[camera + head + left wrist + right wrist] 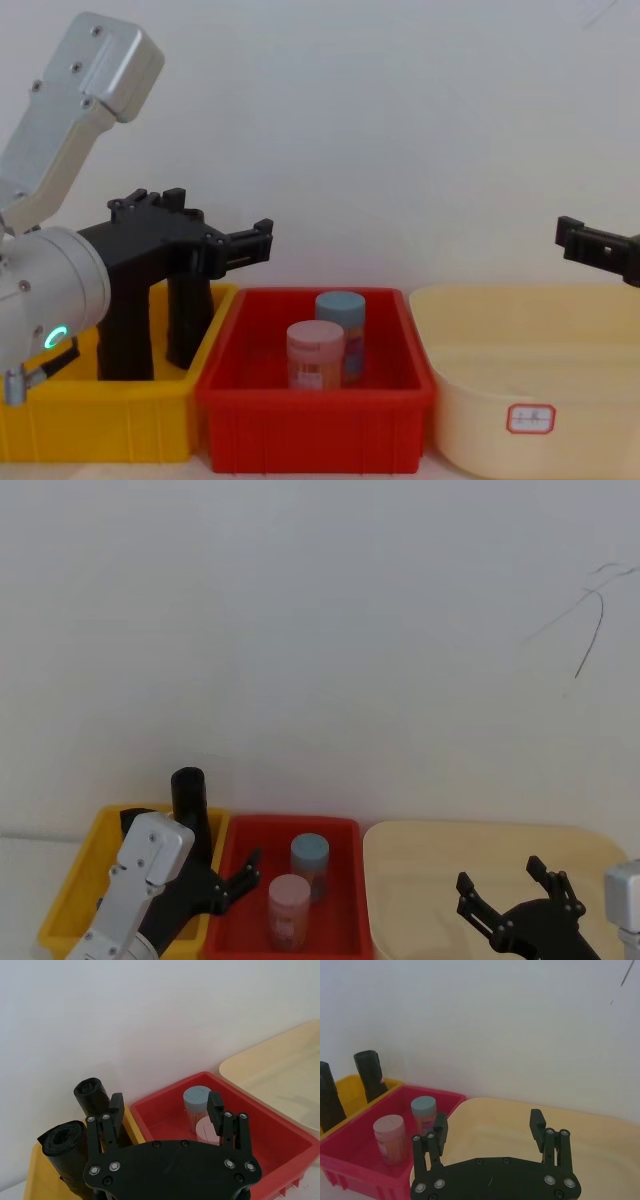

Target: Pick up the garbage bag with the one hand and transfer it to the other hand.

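Observation:
Two black rolls stand upright in the yellow bin (100,430). The thicker one, the garbage bag (125,335) (64,1146), is nearer me. The slimmer roll (188,320) (92,1096) (188,788) stands behind it. My left gripper (262,238) (166,1109) (248,872), on the green-ringed arm, hovers open above the yellow bin's right side and holds nothing. Its left finger (116,1106) is just beside the slimmer roll. My right gripper (498,873) (488,1122) (572,236) hangs open and empty over the beige tray (420,850).
A red bin (240,830) sits between the yellow bin and the beige tray. It holds a blue-lidded jar (309,852) and a pink-lidded jar (289,900). A white wall stands close behind everything.

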### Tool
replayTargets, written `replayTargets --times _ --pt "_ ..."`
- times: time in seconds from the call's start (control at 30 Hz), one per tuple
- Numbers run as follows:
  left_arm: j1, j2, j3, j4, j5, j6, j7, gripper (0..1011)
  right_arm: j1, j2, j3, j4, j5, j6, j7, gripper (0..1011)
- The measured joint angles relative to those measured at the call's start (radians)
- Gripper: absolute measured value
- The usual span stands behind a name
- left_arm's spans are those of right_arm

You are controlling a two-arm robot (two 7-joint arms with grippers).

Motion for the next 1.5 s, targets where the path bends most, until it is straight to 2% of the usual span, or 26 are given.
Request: replayTargets --times 1.5 --pt "-0.001 0.001 0.0 -0.001 0.002 0.001 -0.004 1002 0.0 0.0 0.0 0.0 0.0 0.0 0.0 1000"
